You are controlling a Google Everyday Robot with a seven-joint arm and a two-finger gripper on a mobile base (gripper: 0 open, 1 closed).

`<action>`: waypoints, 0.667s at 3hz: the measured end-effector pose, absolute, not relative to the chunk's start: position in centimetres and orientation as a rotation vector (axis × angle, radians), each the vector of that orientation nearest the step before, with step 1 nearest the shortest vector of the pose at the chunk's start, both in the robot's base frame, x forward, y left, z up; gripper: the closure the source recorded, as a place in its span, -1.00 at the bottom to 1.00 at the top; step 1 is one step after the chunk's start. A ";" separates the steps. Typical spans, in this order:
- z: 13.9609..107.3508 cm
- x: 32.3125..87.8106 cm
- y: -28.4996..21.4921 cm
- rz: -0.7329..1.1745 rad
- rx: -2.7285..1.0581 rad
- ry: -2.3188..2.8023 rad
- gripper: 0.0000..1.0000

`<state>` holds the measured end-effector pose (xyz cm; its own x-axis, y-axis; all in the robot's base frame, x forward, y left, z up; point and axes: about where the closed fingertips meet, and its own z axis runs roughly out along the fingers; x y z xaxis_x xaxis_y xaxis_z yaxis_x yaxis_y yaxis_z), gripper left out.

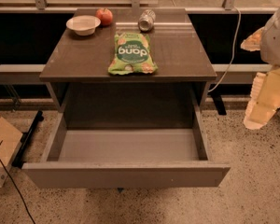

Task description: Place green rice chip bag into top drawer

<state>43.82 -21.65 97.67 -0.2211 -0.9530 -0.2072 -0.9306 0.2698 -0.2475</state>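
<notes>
The green rice chip bag (132, 53) lies flat on the dark table (74, 59), near the middle of its front edge, lettering upside down to me. The top drawer (126, 174) is pulled fully open below the table, and its grey inside holds nothing. My gripper (264, 101) hangs at the right edge of the view, to the right of the table and drawer and well clear of the bag. It holds nothing.
A white bowl (83, 24), a red apple (104, 16) and a silver can (147, 20) on its side sit along the table's back edge. A cardboard box (2, 146) and a black cable lie on the floor at the left. A railing runs behind the table.
</notes>
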 end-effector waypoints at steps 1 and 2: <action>97.7 43.9 -21.5 -0.097 -1.718 2.226 -1.00; 97.6 45.2 -19.2 -0.053 -1.645 2.173 -1.00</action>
<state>45.25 -19.21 97.60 -0.2174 -0.9291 -0.2992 -0.9133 0.3018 -0.2736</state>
